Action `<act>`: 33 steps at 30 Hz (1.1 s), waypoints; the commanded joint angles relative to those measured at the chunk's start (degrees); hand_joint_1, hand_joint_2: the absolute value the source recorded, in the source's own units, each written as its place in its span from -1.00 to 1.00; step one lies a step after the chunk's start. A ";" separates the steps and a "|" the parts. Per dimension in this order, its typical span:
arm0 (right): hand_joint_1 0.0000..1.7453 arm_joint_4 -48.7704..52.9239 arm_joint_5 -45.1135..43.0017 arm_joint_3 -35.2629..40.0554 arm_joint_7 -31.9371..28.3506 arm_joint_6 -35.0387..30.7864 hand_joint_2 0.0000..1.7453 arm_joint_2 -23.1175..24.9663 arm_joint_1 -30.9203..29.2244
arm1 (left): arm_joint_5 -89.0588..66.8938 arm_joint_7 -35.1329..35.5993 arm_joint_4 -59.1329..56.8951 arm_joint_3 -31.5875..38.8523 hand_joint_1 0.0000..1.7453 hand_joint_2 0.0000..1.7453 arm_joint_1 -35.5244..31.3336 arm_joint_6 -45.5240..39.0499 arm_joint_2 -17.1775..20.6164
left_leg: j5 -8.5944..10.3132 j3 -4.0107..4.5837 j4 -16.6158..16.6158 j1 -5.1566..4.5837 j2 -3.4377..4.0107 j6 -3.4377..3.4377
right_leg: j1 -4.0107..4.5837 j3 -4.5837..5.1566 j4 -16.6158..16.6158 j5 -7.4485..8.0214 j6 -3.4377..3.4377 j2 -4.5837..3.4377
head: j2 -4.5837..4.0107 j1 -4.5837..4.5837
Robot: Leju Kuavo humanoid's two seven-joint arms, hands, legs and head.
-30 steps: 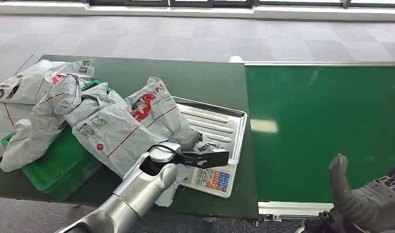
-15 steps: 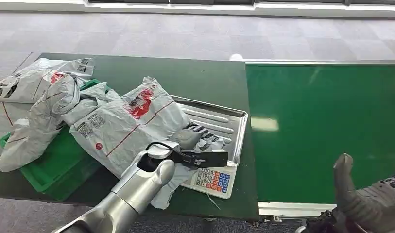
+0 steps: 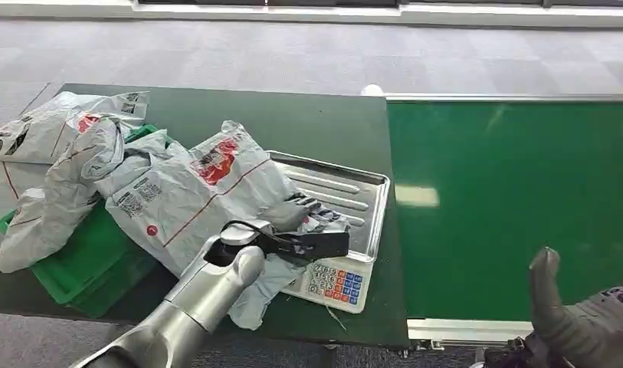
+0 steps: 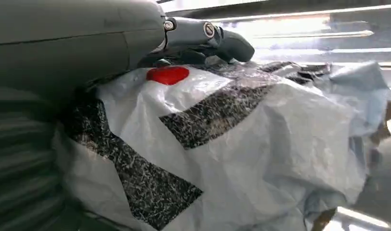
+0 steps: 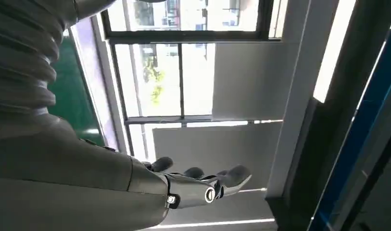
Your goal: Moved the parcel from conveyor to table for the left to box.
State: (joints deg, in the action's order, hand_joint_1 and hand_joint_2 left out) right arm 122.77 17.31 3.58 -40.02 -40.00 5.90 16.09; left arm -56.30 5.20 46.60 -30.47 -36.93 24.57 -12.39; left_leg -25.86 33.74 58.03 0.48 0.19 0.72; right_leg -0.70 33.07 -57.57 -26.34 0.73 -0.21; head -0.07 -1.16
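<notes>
A crumpled grey parcel (image 3: 197,201) with red print and black markings lies half on the metal scale tray (image 3: 357,193) and half over the green box (image 3: 84,264). My left hand (image 3: 283,219) grips the parcel's end nearest the tray, partly hidden behind the wrist. In the left wrist view the thumb and fingers (image 4: 208,39) close over a fold of the parcel (image 4: 241,144) next to a red mark. My right hand (image 3: 572,322) is low at the near edge of the conveyor (image 3: 515,207), thumb up. In the right wrist view that right hand (image 5: 203,185) holds nothing and its fingers are spread.
Several more grey parcels (image 3: 55,134) are piled on and beside the green box at the table's left end. The scale's keypad (image 3: 335,282) sits at the table's near edge. The green conveyor belt takes up the right side.
My left hand has drawn the parcel slightly leftward, but it still lies partly on the scale tray. My right hand has barely moved.
</notes>
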 commanded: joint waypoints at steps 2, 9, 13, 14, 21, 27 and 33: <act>-1.00 -0.73 -0.50 -1.14 0.02 0.00 1.00 -1.44 0.71 | 1.11 0.68 3.99 5.07 -1.00 1.00 -2.60 0.85 6.63 | 0.10 0.08 -0.08 0.04 0.02 0.04 | 0.11 0.12 0.08 0.11 -0.09 -0.01 | 0.00 0.00; -1.00 2.02 -0.02 -2.99 0.02 0.00 1.00 -1.24 2.98 | 5.83 2.68 14.01 11.62 1.00 1.00 -4.26 3.27 10.81 | 0.12 0.28 0.07 0.08 -0.04 0.09 | 0.10 0.28 -0.10 0.07 -0.13 0.01 | 0.00 0.00; -1.00 1.78 -0.43 -2.31 0.02 0.00 1.00 -2.41 3.93 | 6.37 3.76 13.94 12.55 1.00 1.00 -2.61 3.74 12.55 | 0.14 0.21 -0.08 0.05 -0.01 0.08 | 0.08 0.25 0.02 0.08 -0.15 -0.03 | 0.00 0.00; -1.00 1.43 -0.63 -2.17 0.02 0.00 1.00 -2.73 3.88 | 6.31 3.63 12.72 12.46 1.00 1.00 -2.55 3.28 12.94 | 0.12 0.18 -0.06 0.05 -0.01 0.08 | 0.08 0.20 0.01 0.07 -0.13 -0.03 | 0.00 0.00; -1.00 1.45 -0.96 -1.96 0.02 0.00 1.00 -2.82 4.46 | 8.51 1.94 13.16 14.79 1.00 1.00 -1.66 1.62 14.26 | 0.13 0.28 -0.04 0.05 -0.04 0.08 | 0.08 0.28 0.00 0.07 -0.12 -0.01 | 0.00 0.00; -1.00 1.45 -0.96 -1.96 0.02 0.00 1.00 -2.82 4.46 | 8.51 1.94 13.16 14.79 1.00 1.00 -1.66 1.62 14.26 | 0.13 0.32 -0.03 0.05 -0.10 0.07 | 0.08 0.30 -0.01 0.05 -0.11 0.05 | 0.00 0.00; -1.00 2.75 -1.31 -1.91 0.02 0.00 1.00 -2.84 5.79 | 14.81 -0.69 23.93 21.02 1.00 1.00 1.36 -10.22 13.12 | 0.13 0.30 -0.10 0.06 -0.04 0.06 | 0.09 0.30 0.07 0.07 -0.13 0.00 | 0.00 0.00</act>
State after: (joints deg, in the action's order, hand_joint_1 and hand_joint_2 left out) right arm 124.67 16.61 2.56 -40.02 -40.02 3.93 20.94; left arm -46.23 7.69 62.27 -16.55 -37.13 24.42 0.83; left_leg -25.72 34.08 58.03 0.53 0.06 0.81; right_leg -0.62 33.39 -57.61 -26.30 0.63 -0.13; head -0.07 -1.16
